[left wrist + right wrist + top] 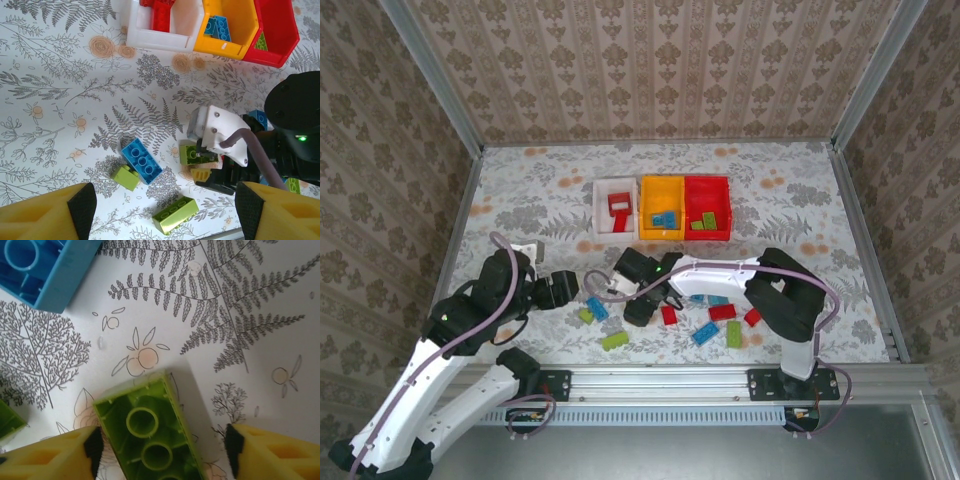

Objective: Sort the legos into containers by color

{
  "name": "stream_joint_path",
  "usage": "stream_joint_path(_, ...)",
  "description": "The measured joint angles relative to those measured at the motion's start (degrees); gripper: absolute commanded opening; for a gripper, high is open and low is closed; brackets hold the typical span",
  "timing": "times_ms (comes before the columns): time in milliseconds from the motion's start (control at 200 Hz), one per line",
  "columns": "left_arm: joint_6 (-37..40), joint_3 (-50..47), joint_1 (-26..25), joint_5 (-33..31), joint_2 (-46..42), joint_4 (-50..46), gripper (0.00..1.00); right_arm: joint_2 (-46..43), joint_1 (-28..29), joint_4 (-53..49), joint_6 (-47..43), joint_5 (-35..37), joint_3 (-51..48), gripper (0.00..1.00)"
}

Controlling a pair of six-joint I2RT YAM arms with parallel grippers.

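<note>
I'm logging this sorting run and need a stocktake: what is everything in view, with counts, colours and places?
white bin: one, left of the row at mid-table.
red bricks: number unclear, in the white bin.
yellow-orange bin: one, middle of the row.
blue bricks: two, in the yellow-orange bin.
red bin: one, right of the row.
green bricks: two, in the red bin.
loose red bricks: three, near edge, by the right arm.
loose blue bricks: at least three, near edge.
loose green bricks: at least four, near edge.
table: one, fern-patterned cover.
left gripper: open, empty, above the loose bricks.
right gripper: open, straddling an upturned green brick.
</note>
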Motion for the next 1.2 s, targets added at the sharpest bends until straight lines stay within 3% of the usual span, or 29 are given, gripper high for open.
stream_joint_path(305,-0.07,-0.50,0.00,0.04,1.14,1.57,0.77,1.75,0.70,-0.66,1.84,1.05,1.62,0.41)
stream_joint_path(610,-0.07,-0.79,0.00,0.76,4.48,6.91,0.77,-1.68,-2.38,0.70,5.97,1.86,-0.85,0.35)
stream_joint_path(715,-0.04,-0.79,0.00,2.29,7.56,9.81,0.76,-7.48,-7.45,1.27,8.96,2.27,-2.82,0.34)
stream_joint_path(925,1.09,-0.33,-0.33,5.84,16.31,16.72,0.77,-19.39,-25.11,6.14,18.80,1.49,-5.79,0.35)
stream_joint_path(1050,3.04,4.85,-2.78,7.43,25.77,20.37,0.76,-17.92,-31.61,8.00,24.33,0.83,-4.85,0.35)
stream_joint_path(1200,7.54,16.81,-7.39,7.72,38.75,23.08,0.76,-8.92,-35.80,7.26,30.16,0.37,2.82,0.35)
